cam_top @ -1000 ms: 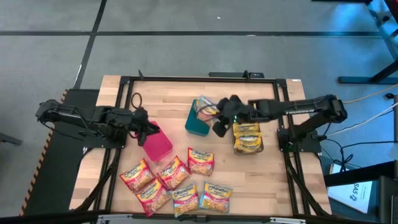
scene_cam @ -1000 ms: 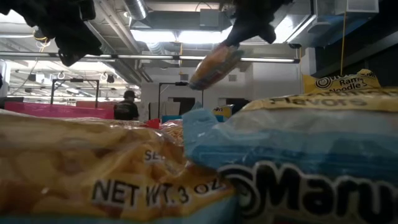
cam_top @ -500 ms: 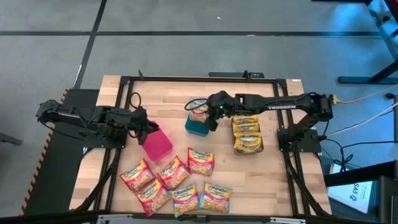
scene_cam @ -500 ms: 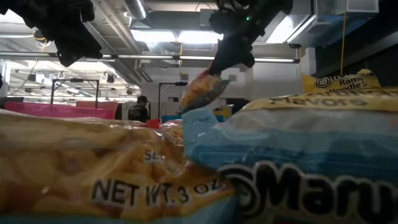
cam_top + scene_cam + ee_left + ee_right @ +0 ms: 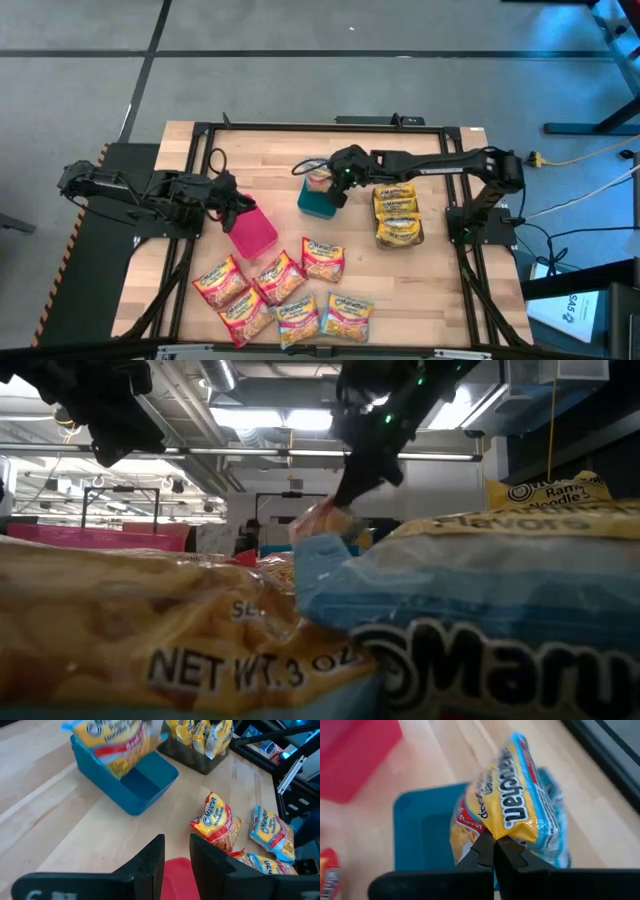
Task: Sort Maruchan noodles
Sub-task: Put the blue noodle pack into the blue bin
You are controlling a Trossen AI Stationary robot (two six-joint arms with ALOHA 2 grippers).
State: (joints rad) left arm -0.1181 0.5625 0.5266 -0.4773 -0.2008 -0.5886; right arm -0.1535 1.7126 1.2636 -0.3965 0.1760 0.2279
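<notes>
My right gripper (image 5: pixel 494 839) is clamped tight on a light-blue noodle packet (image 5: pixel 512 802), which hangs from my jaws directly over the teal bin (image 5: pixel 425 827). My left gripper (image 5: pixel 175 851), fingers slightly apart, holds nothing above the pink bin (image 5: pixel 254 230).

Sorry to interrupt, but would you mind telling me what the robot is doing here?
It is sorting ramen packets into bins. The right gripper holds a blue-edged packet over the teal bin, jaws pinched on its edge. The left gripper waits by the pink bin. More loose packets lie near the table's front.
</notes>
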